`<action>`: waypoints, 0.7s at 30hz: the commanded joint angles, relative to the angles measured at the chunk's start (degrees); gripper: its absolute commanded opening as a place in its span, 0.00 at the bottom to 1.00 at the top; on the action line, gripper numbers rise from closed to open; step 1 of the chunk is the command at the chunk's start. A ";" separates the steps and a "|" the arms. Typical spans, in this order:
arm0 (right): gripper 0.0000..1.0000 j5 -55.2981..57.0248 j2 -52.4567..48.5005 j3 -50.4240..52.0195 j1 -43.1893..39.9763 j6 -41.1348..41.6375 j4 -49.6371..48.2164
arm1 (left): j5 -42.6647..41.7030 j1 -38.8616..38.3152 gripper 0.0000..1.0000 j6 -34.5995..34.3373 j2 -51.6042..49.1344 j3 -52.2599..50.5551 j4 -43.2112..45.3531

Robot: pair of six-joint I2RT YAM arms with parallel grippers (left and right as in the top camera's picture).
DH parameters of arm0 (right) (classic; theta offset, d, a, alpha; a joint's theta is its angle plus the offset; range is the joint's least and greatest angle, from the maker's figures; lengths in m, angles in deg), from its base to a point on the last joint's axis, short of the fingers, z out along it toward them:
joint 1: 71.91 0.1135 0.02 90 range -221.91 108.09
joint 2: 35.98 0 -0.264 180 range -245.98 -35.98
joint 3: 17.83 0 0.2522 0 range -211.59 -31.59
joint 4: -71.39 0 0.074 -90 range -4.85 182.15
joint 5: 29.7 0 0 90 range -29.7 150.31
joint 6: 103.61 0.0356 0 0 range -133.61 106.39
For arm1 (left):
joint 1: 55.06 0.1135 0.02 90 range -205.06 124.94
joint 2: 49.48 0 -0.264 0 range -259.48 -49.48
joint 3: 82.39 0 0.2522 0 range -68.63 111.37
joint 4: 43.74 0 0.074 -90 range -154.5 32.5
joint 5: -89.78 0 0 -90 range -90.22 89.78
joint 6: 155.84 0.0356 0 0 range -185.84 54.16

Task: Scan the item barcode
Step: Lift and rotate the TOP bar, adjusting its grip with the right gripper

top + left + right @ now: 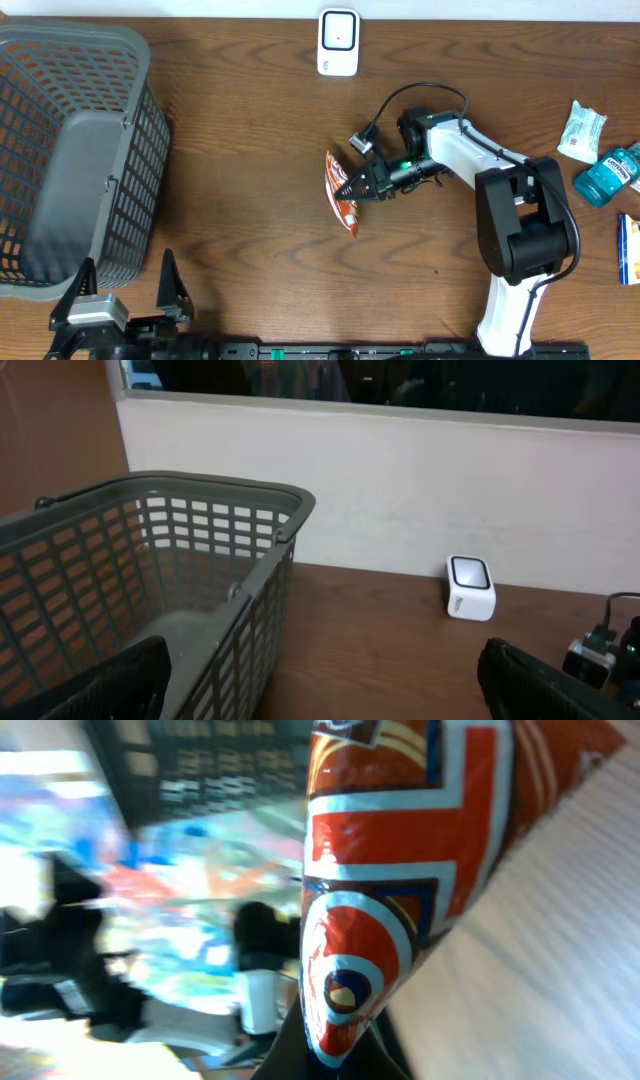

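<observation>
Glossy red-and-orange foil snack packet (341, 203) mid-table, clamped edge-on in right end effector (346, 187), rounded white barcode scanner (338, 42) far centre, grey plastic lattice basket (140, 150) left, left end effector (127, 285) spread wide, holding nothing, near left, wood-grain table (240, 120).

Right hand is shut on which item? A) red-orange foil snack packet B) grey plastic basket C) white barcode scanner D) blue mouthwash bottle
A: overhead, the right hand pinches the red-orange foil snack packet, which also fills its wrist view.
</observation>
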 commanded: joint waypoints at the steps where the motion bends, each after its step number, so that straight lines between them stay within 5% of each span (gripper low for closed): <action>1: 0.01 -11.15 0.04 -0.09 1.01 3.19 0.98 | -0.11 -0.26 0.98 0.33 0.42 -0.17 0.31; 5: 0.01 -11.13 0.07 -0.09 0.87 17.09 2.67 | -0.11 -0.26 0.98 0.33 0.42 -0.17 0.31; 7: 0.01 -11.13 0.07 -0.09 0.44 17.64 2.21 | -0.11 -0.26 0.98 0.33 0.42 -0.17 0.31; 9: 0.01 -11.13 0.07 -0.09 0.07 11.45 1.20 | -0.11 -0.26 0.98 0.33 0.42 -0.17 0.31; 11: 0.01 -11.15 0.07 -0.09 0.09 -1.27 -1.31 | -0.11 -0.26 0.98 0.33 0.42 -0.17 0.31; 13: 0.01 -11.15 0.07 -0.09 0.15 -23.04 -1.84 | -0.11 -0.26 0.98 0.33 0.42 -0.17 0.31; 15: 0.01 -11.17 0.07 -0.09 0.15 -33.22 -1.86 | -0.11 -0.26 0.98 0.33 0.42 -0.17 0.28; 21: 0.01 -11.17 0.07 -0.09 0.13 -36.37 -1.84 | -0.09 -0.26 0.98 0.33 0.42 -0.17 0.26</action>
